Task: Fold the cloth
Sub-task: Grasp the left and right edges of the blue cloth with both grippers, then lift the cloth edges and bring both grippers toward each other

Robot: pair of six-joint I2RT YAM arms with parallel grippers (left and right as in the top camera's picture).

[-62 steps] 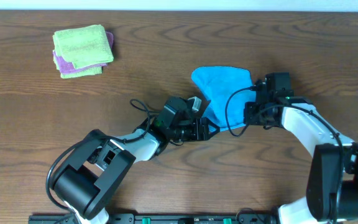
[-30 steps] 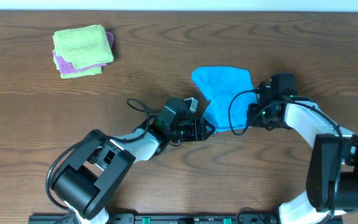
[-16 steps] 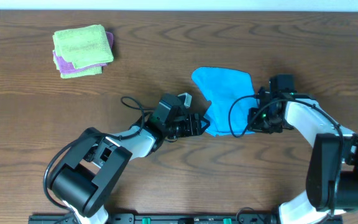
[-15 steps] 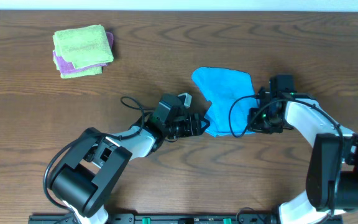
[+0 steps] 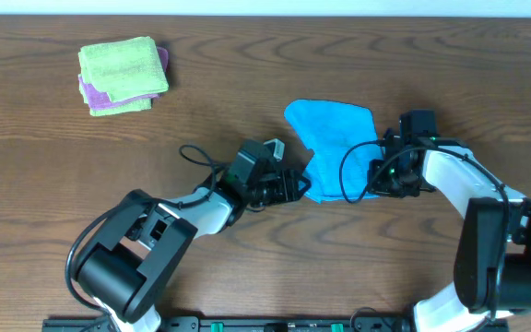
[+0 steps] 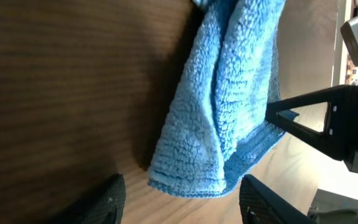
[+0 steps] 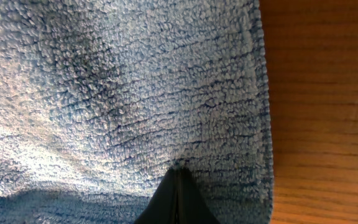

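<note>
The blue cloth lies partly folded and rumpled at the table's middle. In the left wrist view its bunched near corner hangs in thick folds. My left gripper is open at the cloth's lower left corner; its fingers straddle the space just short of the corner and hold nothing. My right gripper is at the cloth's right edge. In the right wrist view its fingers are closed together with their tip pinched into the cloth's pile near the hemmed edge.
A folded stack with a green towel on top and a purple one beneath lies at the far left back of the brown wooden table. Black cables loop beside both wrists near the cloth.
My left gripper has drawn back to the left, off the cloth's lower left corner. My right gripper has shifted slightly toward the front with the cloth's edge.
</note>
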